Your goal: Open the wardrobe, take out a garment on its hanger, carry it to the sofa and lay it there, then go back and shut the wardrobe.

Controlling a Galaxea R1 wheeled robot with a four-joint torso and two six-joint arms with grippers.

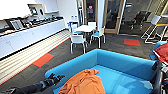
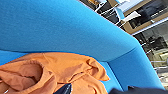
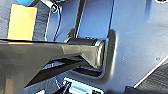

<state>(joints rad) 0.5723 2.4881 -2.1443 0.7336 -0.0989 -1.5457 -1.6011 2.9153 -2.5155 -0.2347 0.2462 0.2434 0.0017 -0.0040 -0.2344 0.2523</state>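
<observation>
The rust-orange garment (image 1: 83, 83) lies crumpled on the seat of the bright blue sofa (image 1: 120, 62), toward its left end. My left gripper (image 1: 57, 77) hovers just left of the garment, over the sofa's left arm, apart from the cloth, and its fingers look spread open and empty. In the left wrist view the garment (image 2: 62, 67) bunches against the sofa's back (image 2: 62, 30). My right arm (image 1: 160, 77) hangs at the right edge beside the sofa's right arm.
A white table (image 1: 85, 28) with white chairs stands behind the sofa. A long white counter (image 1: 30, 35) runs along the left wall. Red fabric (image 1: 162, 53) lies on another blue seat at the right. Glass doors and tall stools are at the back.
</observation>
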